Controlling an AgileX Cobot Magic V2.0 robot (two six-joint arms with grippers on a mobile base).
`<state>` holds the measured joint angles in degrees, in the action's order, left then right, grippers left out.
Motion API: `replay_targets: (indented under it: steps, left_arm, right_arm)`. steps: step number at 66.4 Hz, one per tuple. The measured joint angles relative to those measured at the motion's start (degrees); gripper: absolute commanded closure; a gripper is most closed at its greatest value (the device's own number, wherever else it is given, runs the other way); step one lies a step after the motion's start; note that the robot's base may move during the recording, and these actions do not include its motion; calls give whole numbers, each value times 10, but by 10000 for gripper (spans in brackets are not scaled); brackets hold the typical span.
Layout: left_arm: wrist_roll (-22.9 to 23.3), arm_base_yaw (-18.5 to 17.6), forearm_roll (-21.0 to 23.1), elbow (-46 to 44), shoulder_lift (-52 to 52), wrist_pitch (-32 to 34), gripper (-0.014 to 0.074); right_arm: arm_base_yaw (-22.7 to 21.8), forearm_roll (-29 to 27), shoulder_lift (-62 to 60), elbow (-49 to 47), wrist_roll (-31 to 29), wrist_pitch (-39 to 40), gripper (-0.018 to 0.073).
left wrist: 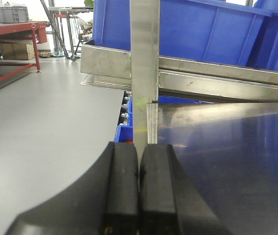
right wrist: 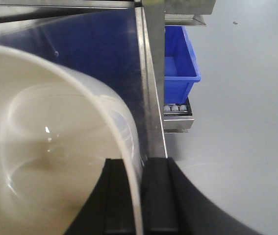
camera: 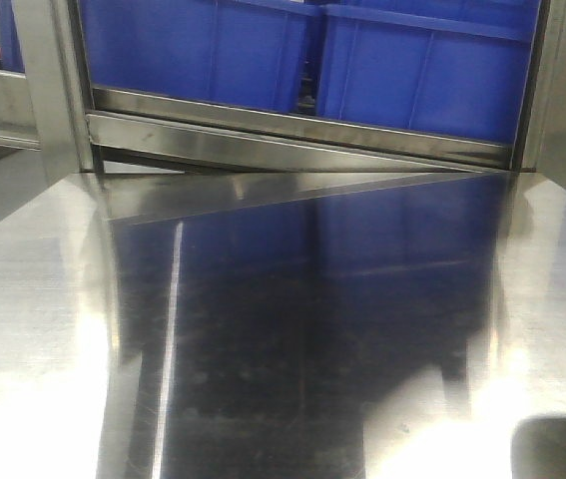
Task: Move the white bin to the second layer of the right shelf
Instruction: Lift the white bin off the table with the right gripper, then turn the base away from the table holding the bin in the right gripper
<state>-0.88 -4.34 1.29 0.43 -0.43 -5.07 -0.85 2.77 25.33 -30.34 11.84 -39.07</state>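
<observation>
Right tool (right wrist: 137, 169) — astride white bin (right wrist: 45, 147) rim

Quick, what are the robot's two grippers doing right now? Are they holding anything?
Left gripper: closed, holding nothing.
Right gripper: closed on the wall of the glossy cream-white plastic bin.

Glossy smooth cream plastic: white bin (right wrist: 40, 147). Brushed steel, mirror-shiny: table top (camera: 292, 379). Smooth plastic, slight sheen: blue crates (camera: 417, 70). Matt black, rubbery: left gripper (left wrist: 139, 154) pads (left wrist: 124, 191).
</observation>
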Motion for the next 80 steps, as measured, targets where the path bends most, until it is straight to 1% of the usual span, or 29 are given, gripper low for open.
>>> replay_targets:
  steps: [80]
  left_arm:
    - [0, 0, 0, 0, 0, 0, 512]
  right_arm:
    - [0, 0, 0, 0, 0, 2, 451]
